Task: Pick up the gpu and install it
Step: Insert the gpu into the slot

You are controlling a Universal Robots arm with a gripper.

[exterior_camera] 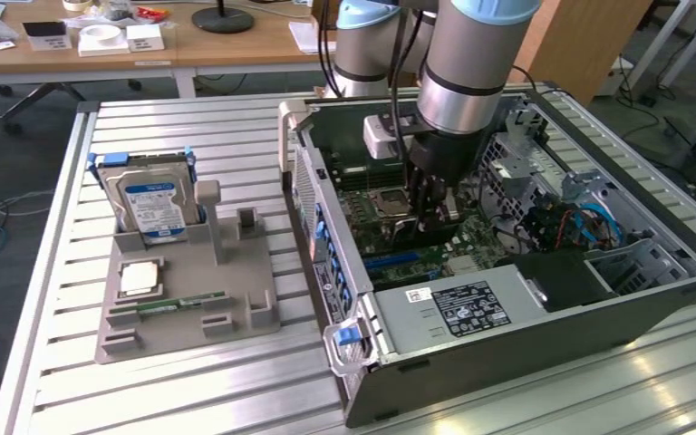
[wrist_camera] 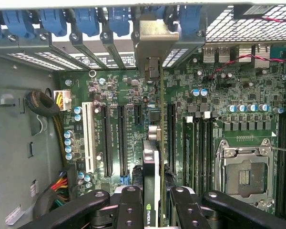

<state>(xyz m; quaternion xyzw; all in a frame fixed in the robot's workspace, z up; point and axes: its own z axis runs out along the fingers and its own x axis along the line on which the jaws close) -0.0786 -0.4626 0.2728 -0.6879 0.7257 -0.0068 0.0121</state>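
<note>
Exterior view: the open dark-grey steel computer case lies on its side on the slatted aluminium table, and the grey robot arm reaches straight down into it over the green motherboard. On the exterior view's left, well apart from the case, a grey plastic parts stand holds the silver hard drive with a blue-white label.

Procedure for the step in hand, as judged from these views: keep the card vertical and its edge parallel to the long black expansion slot; align the silver metal end bracket with the rear slot opening; press evenly, without tilting.

Tool state: the black two-finger gripper is partly closed, its fingers clamped on both faces of the thin dark circuit card, the gpu. The gpu stands on edge inside the case, over the motherboard, beside the slot. Whether its connector is seated cannot be told.
</note>
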